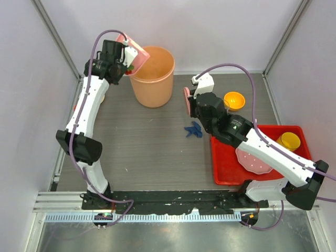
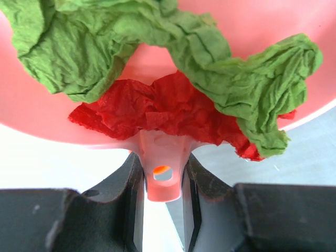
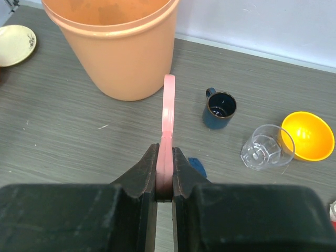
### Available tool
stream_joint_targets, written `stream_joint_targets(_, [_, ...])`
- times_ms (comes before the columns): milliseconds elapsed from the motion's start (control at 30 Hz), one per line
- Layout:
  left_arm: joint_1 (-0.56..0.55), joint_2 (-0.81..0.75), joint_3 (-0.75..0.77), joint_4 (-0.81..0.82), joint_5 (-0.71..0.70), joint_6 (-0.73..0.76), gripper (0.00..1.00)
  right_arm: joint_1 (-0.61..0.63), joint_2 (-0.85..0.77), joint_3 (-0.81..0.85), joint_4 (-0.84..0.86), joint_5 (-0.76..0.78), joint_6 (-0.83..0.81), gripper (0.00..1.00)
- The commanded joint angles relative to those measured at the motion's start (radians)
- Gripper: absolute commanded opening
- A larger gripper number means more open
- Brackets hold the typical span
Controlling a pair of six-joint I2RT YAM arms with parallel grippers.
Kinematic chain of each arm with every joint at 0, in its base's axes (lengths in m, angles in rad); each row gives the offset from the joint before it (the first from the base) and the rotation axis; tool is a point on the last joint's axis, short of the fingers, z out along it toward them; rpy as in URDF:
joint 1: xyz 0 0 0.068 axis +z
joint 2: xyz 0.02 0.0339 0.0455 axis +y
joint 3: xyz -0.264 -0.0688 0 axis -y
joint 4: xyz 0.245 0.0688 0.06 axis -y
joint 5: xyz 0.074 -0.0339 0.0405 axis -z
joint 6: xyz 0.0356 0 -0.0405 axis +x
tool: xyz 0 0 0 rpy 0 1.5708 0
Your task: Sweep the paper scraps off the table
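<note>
My left gripper [image 2: 163,170] is shut on the handle of the pink dustpan [image 2: 252,26]. Crumpled green paper scraps [image 2: 157,42] and a red one [image 2: 157,107] lie in the pan. From above, the dustpan [image 1: 135,52] is held tilted at the rim of the orange bucket [image 1: 153,76]. My right gripper [image 3: 166,157] is shut on a thin pink sweeping tool [image 3: 168,113] held edge-on above the table [image 1: 147,152]. A blue paper scrap [image 1: 193,129] lies on the table just below and beside that tool, and the same blue scrap [image 3: 197,167] shows partly behind my right finger.
The orange bucket [image 3: 118,52] stands at the back. A dark blue cup [image 3: 219,109], a clear glass [image 3: 265,148] and an orange bowl [image 3: 307,135] sit right of the tool. A red tray [image 1: 226,168] with a pink plate [image 1: 252,160] and yellow bowl [image 1: 289,140] lies at right.
</note>
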Motion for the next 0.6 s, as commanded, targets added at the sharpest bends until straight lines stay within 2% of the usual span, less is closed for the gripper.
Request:
stream_joint_targets(0, [-0.02, 0.109, 0.142, 0.242, -0.304, 0.051, 0.0, -0.003, -0.011, -0.012, 0.027, -0.006, -0.05, 0.01])
stream_joint_targets(233, [-0.065, 0.285, 0.26, 0.609, -0.578, 0.462, 0.0, -0.005, 0.011, -0.018, 0.027, -0.026, -0.062, 0.01])
stream_joint_targets(333, [-0.088, 0.304, 0.19, 0.884, -0.639, 0.708, 0.0, -0.003, 0.011, -0.018, 0.027, -0.028, -0.068, 0.01])
stream_joint_targets(367, [-0.092, 0.302, 0.133, 1.054, -0.65, 0.851, 0.0, -0.005, 0.011, -0.018, 0.025, -0.031, -0.068, 0.01])
stream_joint_targets(433, [-0.106, 0.299, 0.081, 1.216, -0.659, 0.978, 0.0, -0.003, 0.006, -0.02, 0.025, -0.031, -0.074, 0.01])
stream_joint_targets(467, [-0.109, 0.298, 0.034, 1.35, -0.655, 1.045, 0.0, -0.005, 0.005, -0.02, 0.025, -0.031, -0.079, 0.01])
stream_joint_targets(500, [-0.115, 0.293, 0.01, 1.409, -0.649, 1.143, 0.0, -0.005, 0.002, -0.021, 0.025, -0.033, -0.087, 0.01])
stream_joint_targets(567, [-0.119, 0.289, -0.058, 1.555, -0.618, 1.239, 0.0, -0.005, -0.003, -0.024, 0.027, -0.03, -0.094, 0.01])
